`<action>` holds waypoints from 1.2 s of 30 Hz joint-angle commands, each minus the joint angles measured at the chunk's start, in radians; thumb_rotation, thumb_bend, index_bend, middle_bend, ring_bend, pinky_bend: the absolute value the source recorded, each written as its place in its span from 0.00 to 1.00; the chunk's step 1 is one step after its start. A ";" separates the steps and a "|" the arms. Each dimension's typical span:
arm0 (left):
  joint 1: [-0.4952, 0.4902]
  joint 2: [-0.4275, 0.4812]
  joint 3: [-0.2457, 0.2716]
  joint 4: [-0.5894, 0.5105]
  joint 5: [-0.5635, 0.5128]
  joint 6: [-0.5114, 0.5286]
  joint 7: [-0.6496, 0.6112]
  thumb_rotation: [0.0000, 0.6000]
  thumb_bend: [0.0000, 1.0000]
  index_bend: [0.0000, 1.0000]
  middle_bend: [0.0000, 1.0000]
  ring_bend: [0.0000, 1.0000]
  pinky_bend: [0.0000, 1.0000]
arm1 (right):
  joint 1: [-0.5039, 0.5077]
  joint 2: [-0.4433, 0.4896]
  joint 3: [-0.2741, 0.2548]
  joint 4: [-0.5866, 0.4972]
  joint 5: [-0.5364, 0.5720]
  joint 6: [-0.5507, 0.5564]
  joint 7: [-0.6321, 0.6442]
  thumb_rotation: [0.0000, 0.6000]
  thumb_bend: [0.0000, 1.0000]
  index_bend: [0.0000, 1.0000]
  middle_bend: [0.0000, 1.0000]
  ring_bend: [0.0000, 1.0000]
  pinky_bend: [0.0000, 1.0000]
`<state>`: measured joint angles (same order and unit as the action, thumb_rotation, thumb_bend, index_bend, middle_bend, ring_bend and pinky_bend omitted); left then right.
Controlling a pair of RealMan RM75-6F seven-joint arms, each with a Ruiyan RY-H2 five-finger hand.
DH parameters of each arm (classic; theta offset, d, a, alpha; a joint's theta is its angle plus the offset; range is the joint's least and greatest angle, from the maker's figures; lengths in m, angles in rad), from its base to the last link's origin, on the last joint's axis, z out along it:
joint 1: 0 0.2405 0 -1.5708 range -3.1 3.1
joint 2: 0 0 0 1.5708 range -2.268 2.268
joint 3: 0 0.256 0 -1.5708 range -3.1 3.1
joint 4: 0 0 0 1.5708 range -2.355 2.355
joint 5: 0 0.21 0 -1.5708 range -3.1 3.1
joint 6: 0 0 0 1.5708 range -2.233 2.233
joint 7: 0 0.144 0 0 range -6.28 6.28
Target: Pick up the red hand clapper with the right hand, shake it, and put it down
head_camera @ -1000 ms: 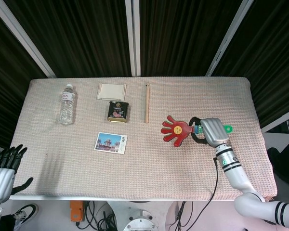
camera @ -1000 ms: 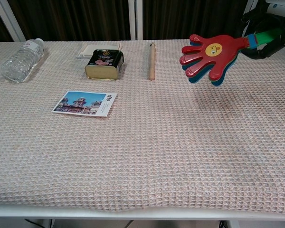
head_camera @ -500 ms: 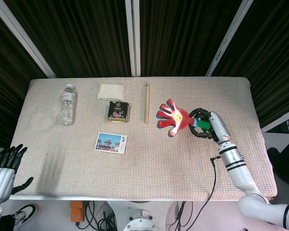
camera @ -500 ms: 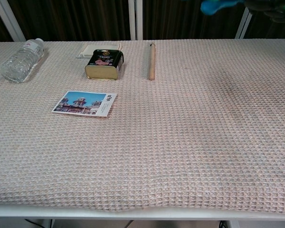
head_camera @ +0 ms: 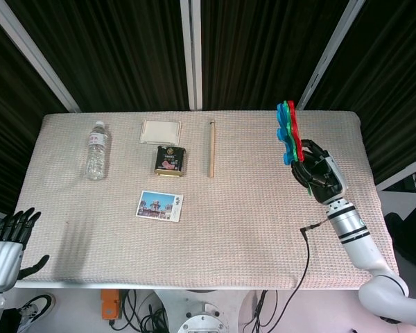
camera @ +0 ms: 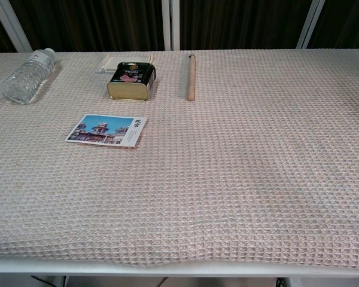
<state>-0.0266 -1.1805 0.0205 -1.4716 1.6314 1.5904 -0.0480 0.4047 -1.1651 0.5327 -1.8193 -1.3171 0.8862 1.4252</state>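
In the head view my right hand (head_camera: 319,173) is raised above the table's right side and grips the handle of the hand clapper (head_camera: 289,131). The clapper stands almost edge-on, its red, green and blue plates pointing up and away from me. Neither the clapper nor the right hand shows in the chest view. My left hand (head_camera: 7,239) hangs off the table's near left corner with its fingers spread and nothing in it.
On the woven mat (camera: 239,179) lie a water bottle (camera: 27,75), a white flat box (camera: 122,61), a tin can (camera: 130,80), a wooden stick (camera: 191,75) and a postcard (camera: 106,130). Dark curtains stand behind the far edge.
My right hand has swung the clapper up from flat and low over the table to upright and edge-on, and out of the chest view. The left hand has not moved.
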 commanded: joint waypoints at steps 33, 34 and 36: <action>0.002 0.000 0.002 0.001 0.001 0.004 -0.002 1.00 0.18 0.04 0.00 0.00 0.00 | -0.019 0.092 -0.030 -0.037 -0.180 0.146 0.183 1.00 0.46 0.93 0.93 1.00 1.00; 0.002 0.001 0.001 0.002 0.000 0.003 -0.003 1.00 0.18 0.04 0.00 0.00 0.00 | -0.020 0.097 -0.035 -0.030 -0.187 0.154 0.222 1.00 0.46 0.94 0.93 1.00 1.00; 0.000 0.000 0.001 0.003 0.000 0.002 -0.004 1.00 0.18 0.04 0.00 0.00 0.00 | -0.016 0.103 -0.049 -0.015 -0.201 0.163 0.303 1.00 0.46 0.93 0.93 1.00 1.00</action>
<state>-0.0265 -1.1805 0.0216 -1.4690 1.6315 1.5919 -0.0515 0.4519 -1.1408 0.4313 -1.8220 -1.3670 0.9591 0.6753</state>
